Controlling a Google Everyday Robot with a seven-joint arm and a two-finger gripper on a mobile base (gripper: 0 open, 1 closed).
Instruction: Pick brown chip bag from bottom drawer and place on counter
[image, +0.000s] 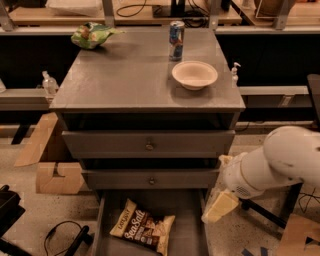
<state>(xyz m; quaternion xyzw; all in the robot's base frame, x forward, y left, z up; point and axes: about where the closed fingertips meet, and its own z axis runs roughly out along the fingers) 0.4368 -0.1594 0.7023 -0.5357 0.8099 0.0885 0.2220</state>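
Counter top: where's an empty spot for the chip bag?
The wide grey counter is bare across its middle and front left, between the crinkly green snack bag and the round cream bowl. Crowded: back right, with bowl and blue metal can. The gripper hangs beside the grey bottom drawer.

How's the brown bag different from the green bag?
The brown chip bag is tan and brown; the green snack bag is green. The brown one lies in the bottom drawer; the green one sits on the counter. Both are snack bags. The end effector hangs beside the drawer.
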